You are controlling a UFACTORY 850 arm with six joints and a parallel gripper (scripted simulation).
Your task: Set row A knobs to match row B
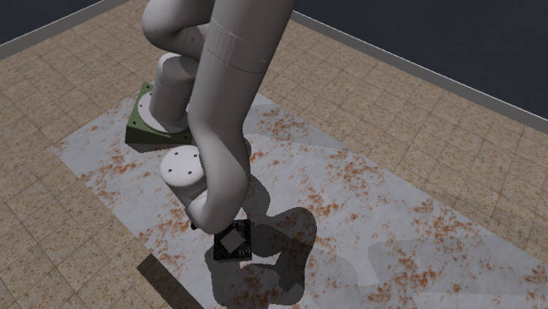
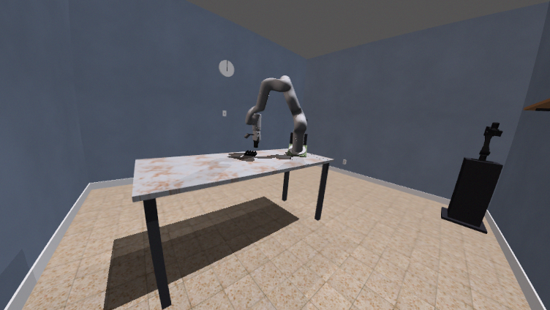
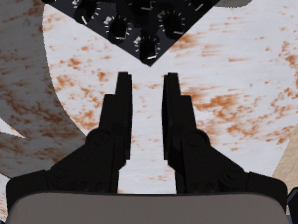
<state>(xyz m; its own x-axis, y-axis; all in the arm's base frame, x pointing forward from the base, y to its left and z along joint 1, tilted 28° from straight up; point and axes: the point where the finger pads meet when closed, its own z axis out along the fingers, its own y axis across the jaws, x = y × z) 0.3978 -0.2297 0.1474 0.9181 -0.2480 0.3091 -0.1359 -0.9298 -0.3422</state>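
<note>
The knob box, lettering too small to read, sat below the narrowly parted, empty claw.

Dark blue-grey walls meet at a corner beyond the far end of the counter, under a plain grey ceiling; the counter has a whitish top with rusty blotches, and dark legs stand under its corners, while pale baseboards edge the speckled tan tile floor; a round clock hangs above the counter's back edge, a black pedestal stands well apart from its far right corner, and a broad shadow lies below its front edge
</note>
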